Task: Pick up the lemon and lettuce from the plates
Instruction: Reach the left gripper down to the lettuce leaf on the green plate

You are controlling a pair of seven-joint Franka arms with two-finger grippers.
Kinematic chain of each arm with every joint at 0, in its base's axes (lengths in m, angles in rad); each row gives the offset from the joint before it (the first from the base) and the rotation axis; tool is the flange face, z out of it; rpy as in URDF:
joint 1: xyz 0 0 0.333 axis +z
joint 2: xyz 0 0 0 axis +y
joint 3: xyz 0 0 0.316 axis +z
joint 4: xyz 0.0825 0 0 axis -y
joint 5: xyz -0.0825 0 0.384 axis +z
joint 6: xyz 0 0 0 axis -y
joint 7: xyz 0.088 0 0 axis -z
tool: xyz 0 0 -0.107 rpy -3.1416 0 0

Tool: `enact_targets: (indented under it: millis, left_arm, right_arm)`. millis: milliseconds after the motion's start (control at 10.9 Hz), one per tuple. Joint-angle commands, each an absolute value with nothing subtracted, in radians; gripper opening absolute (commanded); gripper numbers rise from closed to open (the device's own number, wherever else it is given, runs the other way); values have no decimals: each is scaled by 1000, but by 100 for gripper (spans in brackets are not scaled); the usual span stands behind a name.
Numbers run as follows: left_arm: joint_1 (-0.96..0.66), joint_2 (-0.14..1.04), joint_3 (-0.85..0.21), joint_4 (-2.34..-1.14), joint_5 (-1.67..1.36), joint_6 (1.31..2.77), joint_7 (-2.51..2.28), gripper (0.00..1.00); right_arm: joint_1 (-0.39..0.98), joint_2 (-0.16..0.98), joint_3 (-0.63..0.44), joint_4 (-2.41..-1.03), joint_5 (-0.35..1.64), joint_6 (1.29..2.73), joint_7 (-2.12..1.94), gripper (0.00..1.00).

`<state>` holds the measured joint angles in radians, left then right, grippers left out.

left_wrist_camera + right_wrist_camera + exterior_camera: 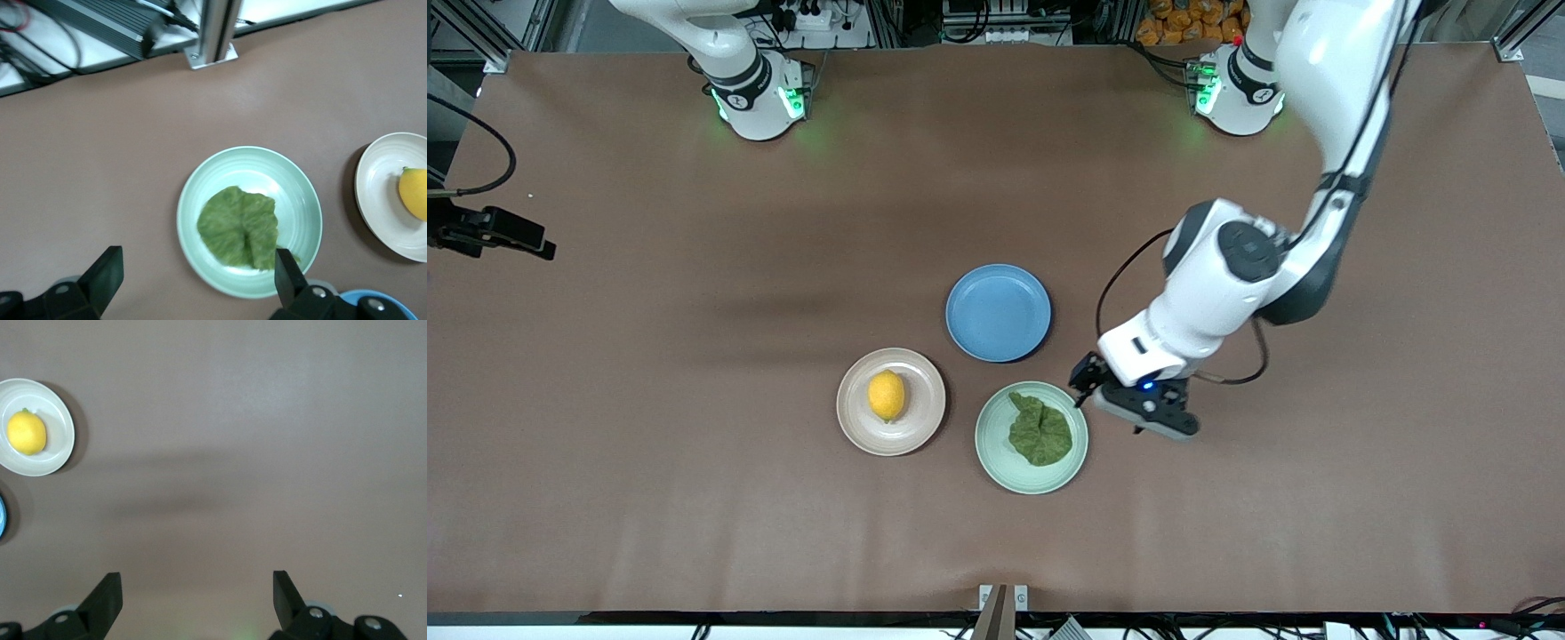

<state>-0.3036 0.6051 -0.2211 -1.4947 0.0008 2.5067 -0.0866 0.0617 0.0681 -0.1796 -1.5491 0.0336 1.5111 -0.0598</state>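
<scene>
The yellow lemon (887, 396) lies on the beige-pink plate (925, 427). The dark green lettuce (1040, 430) lies on the pale mint plate (996, 453), beside the beige one toward the left arm's end. My left gripper (1113, 400) is open and empty, high over the mint plate's rim at that end. In the left wrist view its gripper (197, 277) hangs above the plate's rim (293, 193), with the lettuce (237, 227) just ahead and the lemon (415, 192) off to the side. My right gripper (197, 597) is open over bare table; the lemon (27, 432) is far from it.
An empty blue plate (998, 312) sits just farther from the front camera than the two other plates. A metal post (1000, 609) stands at the table's front edge. A black device (489, 231) juts in at the right arm's end.
</scene>
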Motion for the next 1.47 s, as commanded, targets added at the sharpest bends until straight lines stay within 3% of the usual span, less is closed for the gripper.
enact_targets:
  millis: [0, 368, 644, 1380]
  left_arm:
    - [-369, 727, -212, -1463, 26, 2667, -42, 100]
    - [-390, 874, -206, -1456, 25, 2897, 130, 100]
    - [-416, 945, -206, -1427, 25, 2919, 146, 100]
    - [-462, 997, -173, -1419, 26, 2935, 146, 99]
  right_arm:
    - [110, 100, -179, -1531, 51, 1494, -41, 100]
    - [126, 181, -181, -1528, 179, 1571, -40, 100]
    - [156, 234, -178, -1528, 187, 1597, -40, 100]
    - [377, 535, -166, -1528, 216, 1975, 268, 100]
